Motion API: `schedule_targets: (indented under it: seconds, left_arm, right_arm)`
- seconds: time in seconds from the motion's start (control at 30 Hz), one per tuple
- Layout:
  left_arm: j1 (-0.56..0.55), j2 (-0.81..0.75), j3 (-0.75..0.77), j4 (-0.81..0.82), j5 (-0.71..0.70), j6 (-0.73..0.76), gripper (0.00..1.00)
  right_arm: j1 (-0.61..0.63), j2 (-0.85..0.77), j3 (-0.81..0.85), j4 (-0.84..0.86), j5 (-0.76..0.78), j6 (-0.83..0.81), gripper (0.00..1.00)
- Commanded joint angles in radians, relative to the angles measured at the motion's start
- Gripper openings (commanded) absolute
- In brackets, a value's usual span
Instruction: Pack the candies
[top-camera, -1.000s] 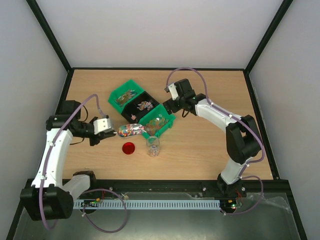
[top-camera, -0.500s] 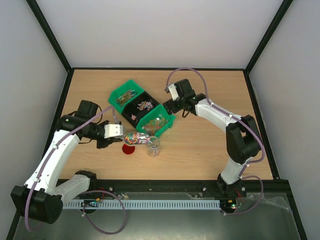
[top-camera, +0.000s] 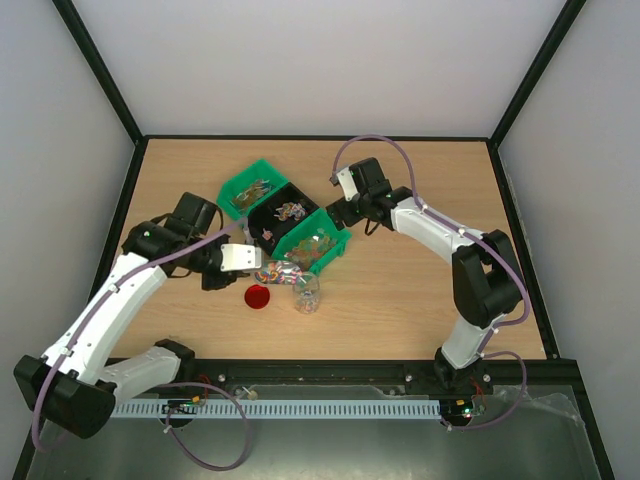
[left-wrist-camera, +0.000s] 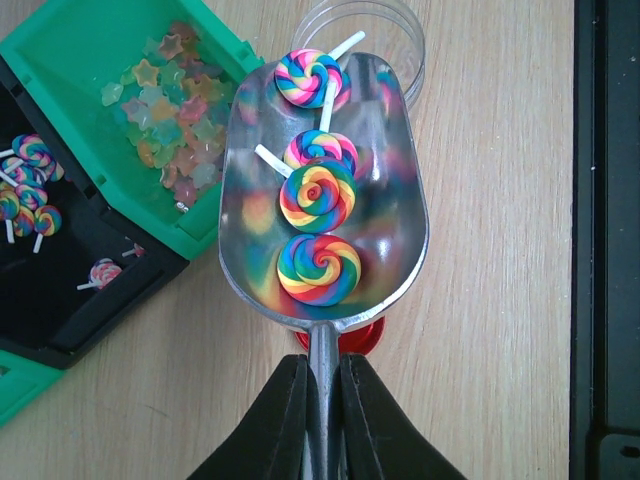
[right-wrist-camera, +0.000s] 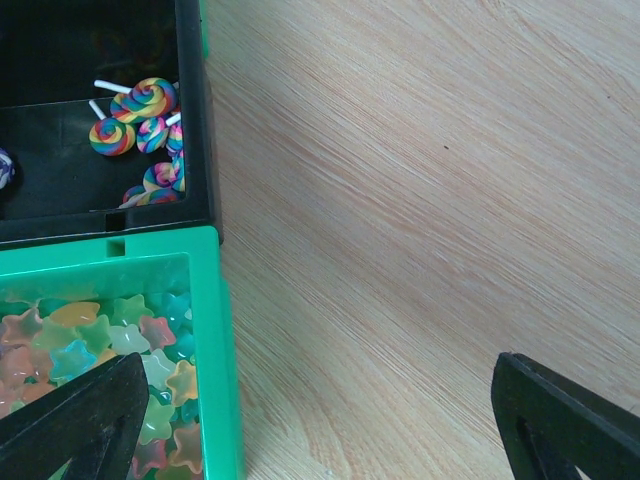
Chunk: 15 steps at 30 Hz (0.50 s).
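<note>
On the left, we see the left pincer (left-wrist-camera: 322, 372) clamped narrow on the handle of a silver scoop (left-wrist-camera: 390, 240), which it holds level so nothing spills. Four rainbow swirl candies (left-wrist-camera: 318, 268) lie in its bowl, and its lip overhangs the open clear jar (left-wrist-camera: 400, 30). We judge tipping comes next. A red lid (top-camera: 257, 296) lies on the surface beside the jar. Behind sit a green bin (left-wrist-camera: 200, 235) of star sweets and a black bin (right-wrist-camera: 60, 200) with more swirls. The right pincer (right-wrist-camera: 318, 420) hangs wide and empty by the bins' edge, clear of the pour.
</note>
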Motion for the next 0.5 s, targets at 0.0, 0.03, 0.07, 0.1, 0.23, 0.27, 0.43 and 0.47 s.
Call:
schedule_targets:
  seconds: [0.0,0.03,0.07,0.1,0.23,0.27,0.43,0.47]
  left_arm:
    - [-0.047,0.015,0.045,-0.015,-0.078,-0.048,0.02]
    - [-0.056,0.021,0.05,-0.018,-0.089,-0.054,0.02]
    - [-0.064,0.024,0.055,-0.018,-0.101,-0.059,0.02]
    - [-0.073,0.027,0.063,-0.019,-0.111,-0.064,0.02]
    - [-0.119,0.033,0.081,-0.023,-0.155,-0.078,0.02]
    - [-0.131,0.038,0.084,-0.024,-0.168,-0.085,0.02]
    - [-0.174,0.054,0.103,-0.044,-0.224,-0.104,0.02]
    - [-0.183,0.056,0.108,-0.048,-0.235,-0.106,0.02]
  right_arm:
    - [-0.005,-0.029,0.016,-0.04,-0.007,-0.003,0.95]
    - [-0.005,-0.031,0.015,-0.04,-0.007,-0.001,0.95]
    - [-0.005,-0.031,0.013,-0.04,-0.008,-0.002,0.95]
    - [-0.006,-0.032,0.014,-0.04,-0.01,-0.003,0.95]
    - [-0.006,-0.03,0.012,-0.04,-0.013,-0.004,0.95]
    - [-0.008,-0.03,0.013,-0.04,-0.014,-0.005,0.95]
    - [-0.006,-0.034,0.009,-0.037,-0.012,-0.005,0.96]
    - [-0.007,-0.035,0.008,-0.037,-0.012,-0.005,0.96]
